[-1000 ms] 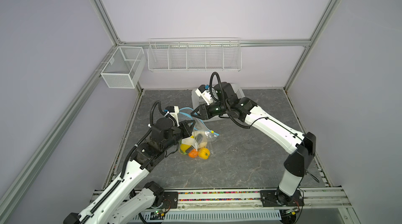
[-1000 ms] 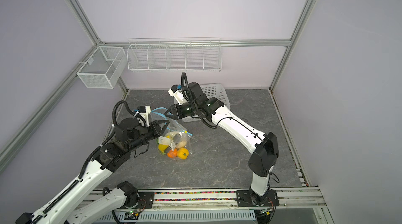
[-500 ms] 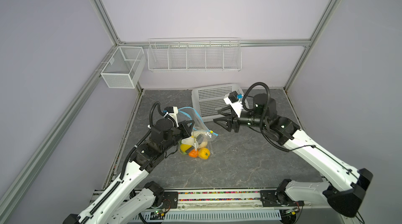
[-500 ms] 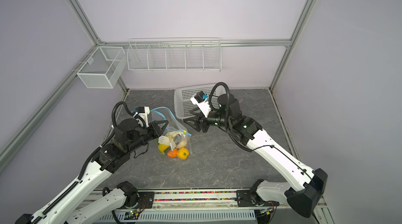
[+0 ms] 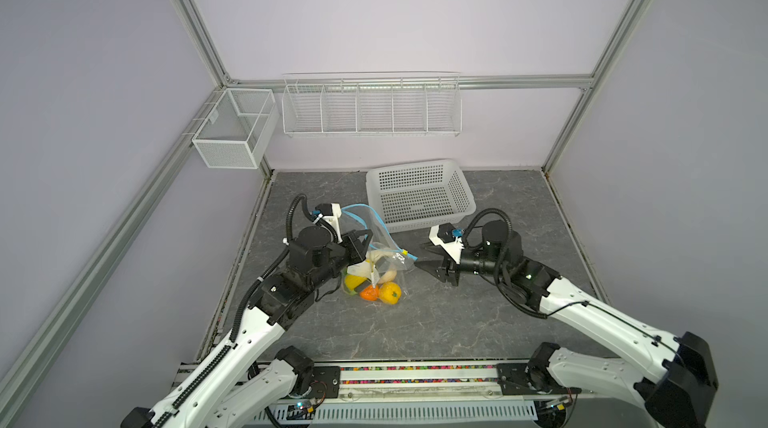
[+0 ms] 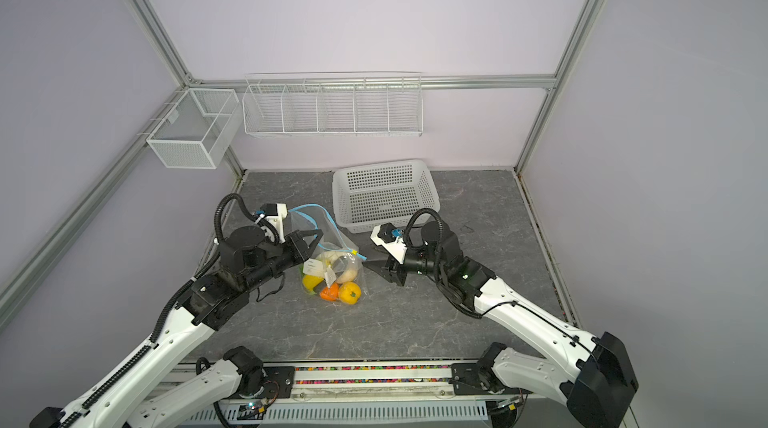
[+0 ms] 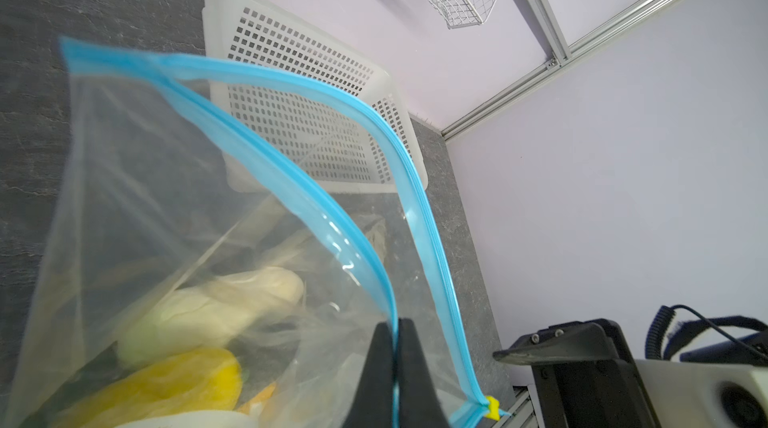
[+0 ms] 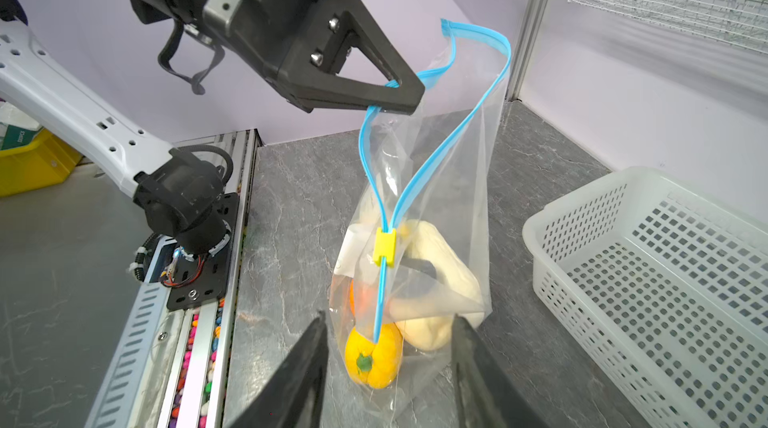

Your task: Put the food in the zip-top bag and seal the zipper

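Right gripper [image 5: 417,255] swung to clear plastic zip-top bag [image 8: 453,181], jaws apart; left gripper [image 8: 407,100] pinches light-blue zipper strip [image 7: 257,72]; toy food [image 8: 374,357] bagged, unsealed.

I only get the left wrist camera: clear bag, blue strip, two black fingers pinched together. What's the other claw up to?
Observer: The right claw is open and empty, aimed at the zip-top bag.
Visitor: Is the bag hanging in the air?
Observer: No. Its bottom rests on the table, with the food heaped there; the left claw pinches its blue zipper up top.
Visitor: Anything in the basket?
Observer: Both top views show the white basket empty.
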Available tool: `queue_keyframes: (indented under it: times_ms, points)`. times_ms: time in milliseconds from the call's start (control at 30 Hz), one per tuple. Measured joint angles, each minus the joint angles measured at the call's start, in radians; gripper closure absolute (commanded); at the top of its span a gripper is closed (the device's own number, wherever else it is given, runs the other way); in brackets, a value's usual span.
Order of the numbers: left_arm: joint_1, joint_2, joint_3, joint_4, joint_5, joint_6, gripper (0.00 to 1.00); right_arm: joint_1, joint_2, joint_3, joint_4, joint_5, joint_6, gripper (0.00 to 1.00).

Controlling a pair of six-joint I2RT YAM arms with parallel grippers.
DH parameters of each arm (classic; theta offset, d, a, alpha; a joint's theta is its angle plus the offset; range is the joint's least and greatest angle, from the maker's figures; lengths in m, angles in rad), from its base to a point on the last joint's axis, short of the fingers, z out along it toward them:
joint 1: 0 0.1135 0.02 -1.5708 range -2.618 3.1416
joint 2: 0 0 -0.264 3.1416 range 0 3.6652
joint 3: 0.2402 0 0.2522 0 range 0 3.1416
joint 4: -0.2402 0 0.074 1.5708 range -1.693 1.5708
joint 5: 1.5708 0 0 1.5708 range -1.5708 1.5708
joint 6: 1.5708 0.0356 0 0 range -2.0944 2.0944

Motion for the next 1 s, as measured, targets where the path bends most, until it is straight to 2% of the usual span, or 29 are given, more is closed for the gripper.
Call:
queue_keyframes:
  times_ms: [133,233,567,867,1000]
  points:
    - [0.000,-0.005,-0.002,0.000,0.000,0.000,1.00,0.003,0.041,-0.001,0.061,-0.011,0.006,0.62]
    - [0.000,-0.014,-0.005,0.000,0.000,0.000,1.00,0.008,0.064,0.000,0.090,-0.018,0.008,0.71]
    - [0.000,-0.028,-0.008,-0.005,0.000,0.000,1.00,0.027,0.100,0.000,0.116,-0.024,0.005,0.92]
    - [0.000,-0.043,-0.008,-0.012,-0.003,0.000,1.00,0.034,0.100,0.021,0.102,-0.024,-0.024,0.93]
    - [0.000,-0.048,-0.008,-0.031,-0.005,0.010,0.81,0.034,0.100,0.076,0.035,-0.033,-0.070,0.93]
